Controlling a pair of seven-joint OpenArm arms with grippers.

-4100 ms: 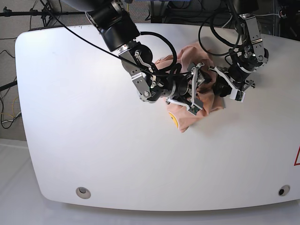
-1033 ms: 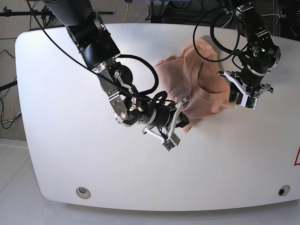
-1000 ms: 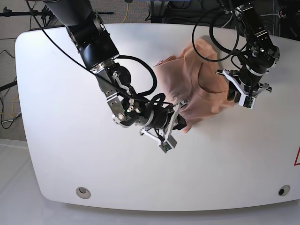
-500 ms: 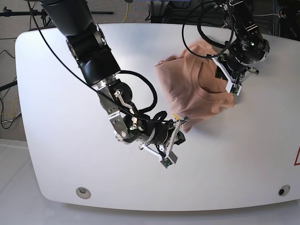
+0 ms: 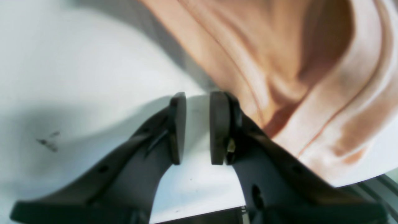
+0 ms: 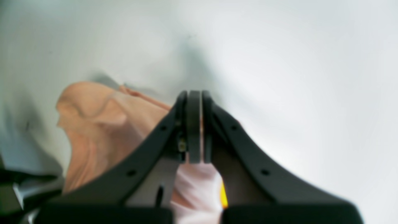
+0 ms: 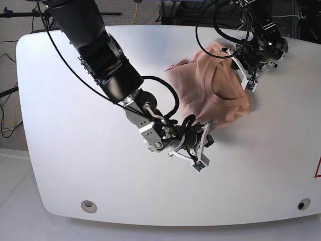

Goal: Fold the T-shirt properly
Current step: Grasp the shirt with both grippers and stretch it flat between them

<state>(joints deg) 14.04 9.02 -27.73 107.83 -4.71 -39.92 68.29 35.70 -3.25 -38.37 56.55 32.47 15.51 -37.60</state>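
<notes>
- Right hand (image 7: 202,145): it has swung down and toward the front edge of the tabletop (image 7: 75,150) over the last few seconds. It's clamped tight, and as far as I can tell it has a thin pinch of the T-shirt's (image 7: 215,95) near corner. In the wrist view pink cloth sits right under the closed fingers (image 6: 194,130), with a sliver of yellow print (image 6: 222,193) peeking out beside them.
- T-shirt: a few seconds back it was a bunched lump between the two hands. Now it's pulled out much flatter, running from the right hand's fingertips back to just beside the left hand, neckline up. It's still wrinkly with a loose fold at the far side, so I'd call this spreading it out, with no actual fold made yet.
- Left hand (image 7: 249,79): it has moved up and back a little along the shirt's right side. The jaws are only a crack apart and there's nothing in them, since you can see bare tabletop through the gap. The shirt's edge lies right against the outside of one finger (image 5: 219,124). My guess is it let go and needs to re-grab before anything gets folded.
- Writing: nothing readable anywhere. There's just the yellow print and a cut-off red triangle mark (image 7: 318,168) at the tabletop's far right edge.
</notes>
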